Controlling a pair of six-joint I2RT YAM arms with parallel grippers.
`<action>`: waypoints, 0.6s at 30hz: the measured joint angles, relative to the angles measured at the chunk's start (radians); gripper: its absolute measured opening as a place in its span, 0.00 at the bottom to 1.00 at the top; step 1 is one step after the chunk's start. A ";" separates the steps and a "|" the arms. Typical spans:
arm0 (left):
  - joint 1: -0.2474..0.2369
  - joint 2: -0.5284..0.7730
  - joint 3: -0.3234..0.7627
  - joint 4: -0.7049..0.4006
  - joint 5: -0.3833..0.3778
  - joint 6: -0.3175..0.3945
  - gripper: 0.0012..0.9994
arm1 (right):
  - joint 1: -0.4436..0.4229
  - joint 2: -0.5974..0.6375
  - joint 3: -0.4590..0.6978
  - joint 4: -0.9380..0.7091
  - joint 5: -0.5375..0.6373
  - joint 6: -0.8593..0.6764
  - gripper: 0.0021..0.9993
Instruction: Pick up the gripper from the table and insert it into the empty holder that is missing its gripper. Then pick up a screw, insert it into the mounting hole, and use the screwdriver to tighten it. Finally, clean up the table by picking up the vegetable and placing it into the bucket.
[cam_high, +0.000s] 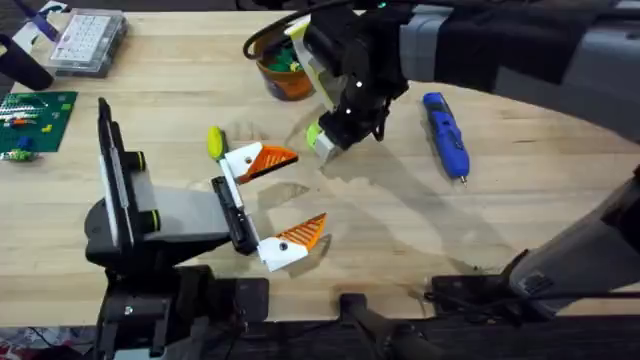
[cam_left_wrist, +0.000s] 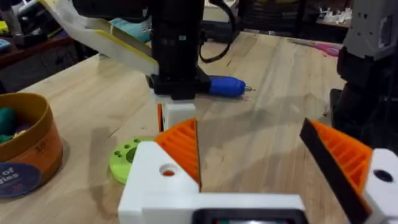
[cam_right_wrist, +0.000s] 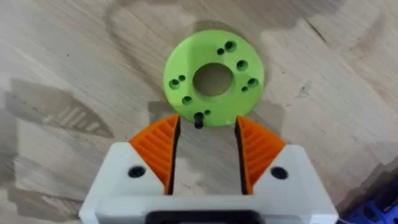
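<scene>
Two claws parted over a pale wooden table (cam_high: 400, 230), right claw (cam_right_wrist: 207, 152) above the green ring, left claw (cam_high: 278, 198) wide.

Lime-green vegetable (cam_right_wrist: 213, 79), orange bucket (cam_left_wrist: 25, 149), blue screwdriver (cam_high: 445, 133).

One vegetable (cam_right_wrist: 213, 79), one bucket (cam_high: 283, 72), one screwdriver (cam_high: 445, 134).

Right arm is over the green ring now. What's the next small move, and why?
Probably lower the right pincer a little farther and shut it on the green ring. The ring lies flat on the table just ahead of the open orange pads, so nothing is held yet. The orange tub stands close behind.
</scene>
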 joint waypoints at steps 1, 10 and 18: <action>0.000 0.000 0.000 0.000 0.000 0.000 0.99 | 0.001 0.000 -0.005 0.010 0.000 0.001 0.52; 0.000 0.000 0.000 0.000 0.000 0.000 0.99 | 0.025 0.004 -0.016 0.058 0.040 0.028 0.52; 0.000 0.000 0.000 0.000 0.000 0.000 0.99 | 0.028 0.029 -0.016 0.073 0.063 0.041 0.52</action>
